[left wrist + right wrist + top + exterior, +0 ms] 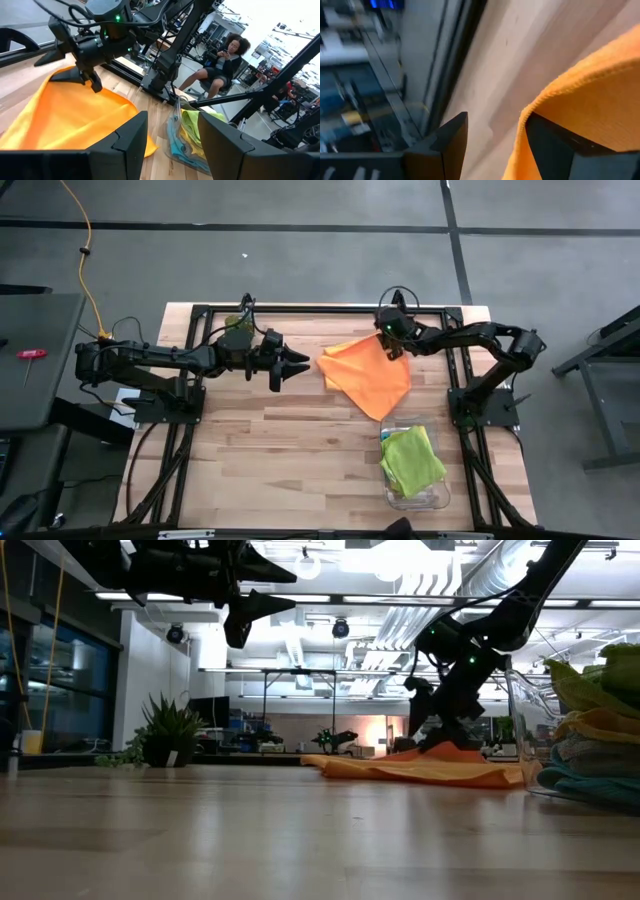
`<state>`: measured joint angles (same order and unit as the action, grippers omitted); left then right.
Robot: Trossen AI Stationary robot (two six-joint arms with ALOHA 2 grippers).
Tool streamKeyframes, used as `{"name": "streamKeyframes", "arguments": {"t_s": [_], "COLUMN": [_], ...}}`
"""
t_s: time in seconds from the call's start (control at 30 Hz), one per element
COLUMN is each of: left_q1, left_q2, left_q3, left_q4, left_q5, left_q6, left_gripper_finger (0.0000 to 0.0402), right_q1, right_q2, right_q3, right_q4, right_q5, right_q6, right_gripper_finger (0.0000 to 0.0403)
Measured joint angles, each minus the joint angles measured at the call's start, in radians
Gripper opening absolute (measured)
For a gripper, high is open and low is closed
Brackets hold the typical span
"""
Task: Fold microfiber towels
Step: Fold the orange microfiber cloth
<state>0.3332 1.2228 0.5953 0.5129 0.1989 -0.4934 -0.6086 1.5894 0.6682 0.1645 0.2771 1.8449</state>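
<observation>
While the soft orange microfiber towel (367,374) lies spread and partly rumpled on the pale wooden table (250,450), between the two arms and nearer the right one, the right gripper (392,346) sits low at the towel's far edge with its dark fingers apart, one finger under or against a lifted hem of cloth and the other beside it on bare wood. The left gripper (300,366) hangs above the table just off the towel's near corner, touching nothing, its fingers spread. A clear plastic bin (436,498) near the table's front holds a lime green towel (411,459) on top, with yellow and teal cloth showing beneath it through the wall. The risk, as I judge it, is that the right fingers close on only a thin lip of hem, so the edge slips free when lifted, or that they drag the whole towel sideways instead of folding it. Whether the hem truly lies between the right fingers is hard to say; the wrist view cuts off most of the cloth. A grey towel is visible in the bin, between the yellow and teal cloth.
</observation>
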Motion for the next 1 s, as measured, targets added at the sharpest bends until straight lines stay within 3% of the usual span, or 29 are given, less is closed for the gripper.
{"name": "streamKeyframes", "arguments": {"t_s": [0.13, 0.2, 0.3, 0.5, 0.63, 0.77, 0.87, 1.0], "left_q1": [0.0, 0.0, 0.0, 0.0, 0.0, 0.0, 0.0, 0.0], "left_q2": [0.0, 0.0, 0.0, 0.0, 0.0, 0.0, 0.0, 0.0], "left_q3": [0.0, 0.0, 0.0, 0.0, 0.0, 0.0, 0.0, 0.0], "left_q4": [0.0, 0.0, 0.0, 0.0, 0.0, 0.0, 0.0, 0.0], "left_q5": [0.0, 0.0, 0.0, 0.0, 0.0, 0.0, 0.0, 0.0], "left_q6": [0.0, -0.001, -0.001, -0.001, -0.002, -0.002, -0.003, -0.002], "left_gripper_finger": [0.0163, 0.0163, 0.0163, 0.0163, 0.0163, 0.0163, 0.0163, 0.0163], "right_q1": [0.0, -0.003, -0.014, -0.007, -0.02, -0.027, -0.026, 0.019], "right_q2": [0.0, 0.0, -0.001, -0.001, -0.012, -0.044, -0.064, -0.035], "right_q3": [0.0, 0.0, 0.0, -0.001, -0.002, -0.002, 0.002, 0.078], "right_q4": [0.005, -0.004, -0.093, -0.242, -0.168, -0.032, 0.026, -0.101], "right_q5": [0.081, 0.085, 0.01, -0.033, -0.042, -0.044, -0.104, -0.232], "right_q6": [0.07, -0.012, -0.137, -0.138, -0.188, -0.377, -0.488, -0.566], "right_gripper_finger": [0.019, 0.019, 0.019, 0.019, 0.019, 0.019, 0.019, 0.019]}}
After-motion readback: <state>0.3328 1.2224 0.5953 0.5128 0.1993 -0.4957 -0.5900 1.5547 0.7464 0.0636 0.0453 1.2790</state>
